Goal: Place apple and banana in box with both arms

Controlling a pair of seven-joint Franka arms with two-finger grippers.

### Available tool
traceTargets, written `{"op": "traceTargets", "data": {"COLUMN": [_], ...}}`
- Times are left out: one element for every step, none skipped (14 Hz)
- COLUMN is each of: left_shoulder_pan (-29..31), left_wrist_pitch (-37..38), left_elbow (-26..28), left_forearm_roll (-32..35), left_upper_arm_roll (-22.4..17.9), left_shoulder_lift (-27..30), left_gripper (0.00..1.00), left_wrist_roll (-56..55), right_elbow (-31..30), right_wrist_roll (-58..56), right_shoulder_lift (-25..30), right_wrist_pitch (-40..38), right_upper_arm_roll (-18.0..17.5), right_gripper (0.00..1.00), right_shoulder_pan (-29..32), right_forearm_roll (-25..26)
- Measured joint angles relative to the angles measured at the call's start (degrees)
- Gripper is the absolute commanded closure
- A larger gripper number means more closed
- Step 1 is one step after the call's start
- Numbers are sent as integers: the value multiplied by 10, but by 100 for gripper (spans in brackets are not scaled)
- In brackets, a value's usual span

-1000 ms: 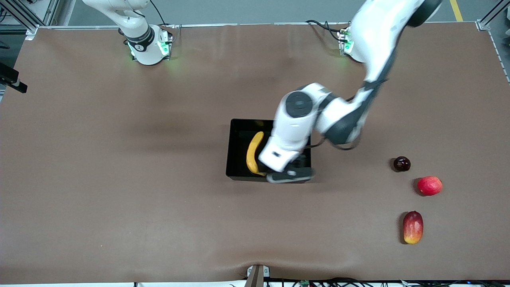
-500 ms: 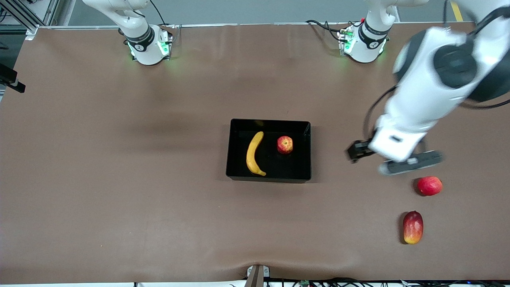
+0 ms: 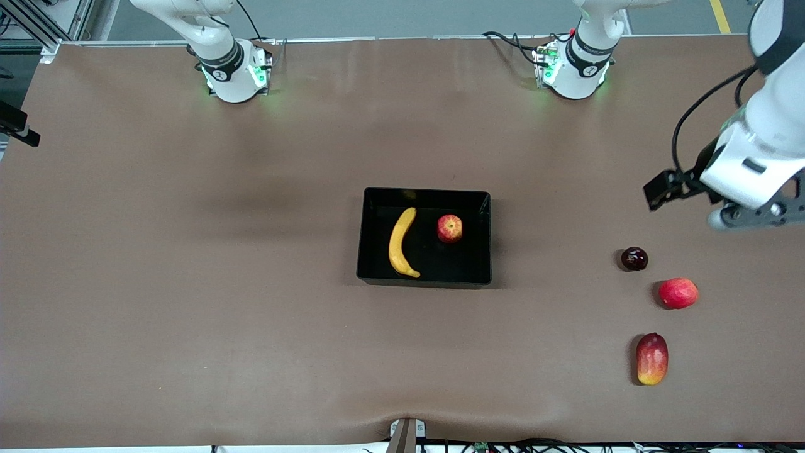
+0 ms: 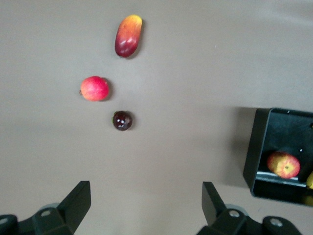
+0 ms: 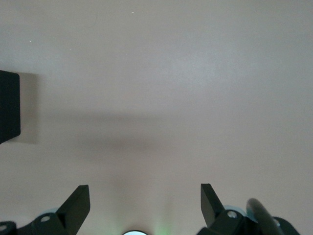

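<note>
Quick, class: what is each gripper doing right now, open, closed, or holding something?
Left gripper: open, holding nothing, up over bare table at the left arm's end, near the small dark fruit.
Right gripper: open, holding nothing, over bare table; this arm waits.

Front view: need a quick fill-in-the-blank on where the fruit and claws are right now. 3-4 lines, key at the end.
1. The banana and the apple both lie in the ____.
2. Outside the box, ____ fruits lie on the table.
3. The left claw holds ____.
4. The mango lies ____ to the front camera than the dark plum.

Missing words: box; three; nothing; nearer
</note>
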State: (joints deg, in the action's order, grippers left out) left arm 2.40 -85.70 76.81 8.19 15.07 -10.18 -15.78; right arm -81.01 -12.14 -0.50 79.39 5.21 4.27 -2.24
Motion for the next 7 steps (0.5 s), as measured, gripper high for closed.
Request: {"op": "traceTargets", "data": {"left_shoulder_pan": [-18, -41, -59, -64, -63, -63, -64], "left_wrist_pitch": [1, 1, 1, 1, 0, 0, 0], "left_elbow": [20, 40, 59, 75, 92, 107, 121], "left_forearm_roll": [-18, -38, -54, -61, -65, -67, -67], "left_upper_arm_roll": [-29, -67, -102, -123, -134, -139, -139], "left_shoulder_lift": [20, 41, 59, 76, 92, 109, 125], "left_gripper": [0, 0, 0, 0, 0, 0, 0], "left_wrist_roll": [8, 24, 50, 76, 94, 103, 104], "right_elbow": [0, 0, 0, 0, 0, 0, 0], "right_wrist_roll": [0, 0, 0, 0, 0, 0, 0], "right_shoulder_lift": [0, 0, 0, 0, 0, 0, 0], "right_wrist_pitch": [0, 0, 0, 0, 0, -1, -1], "right_upper_arm_roll": [0, 0, 0, 0, 0, 0, 0], "right_gripper": [0, 0, 0, 0, 0, 0, 0], "right_shoulder_pan": [0, 0, 0, 0, 0, 0, 0], "right_forearm_roll": [0, 0, 0, 0, 0, 0, 0]}}
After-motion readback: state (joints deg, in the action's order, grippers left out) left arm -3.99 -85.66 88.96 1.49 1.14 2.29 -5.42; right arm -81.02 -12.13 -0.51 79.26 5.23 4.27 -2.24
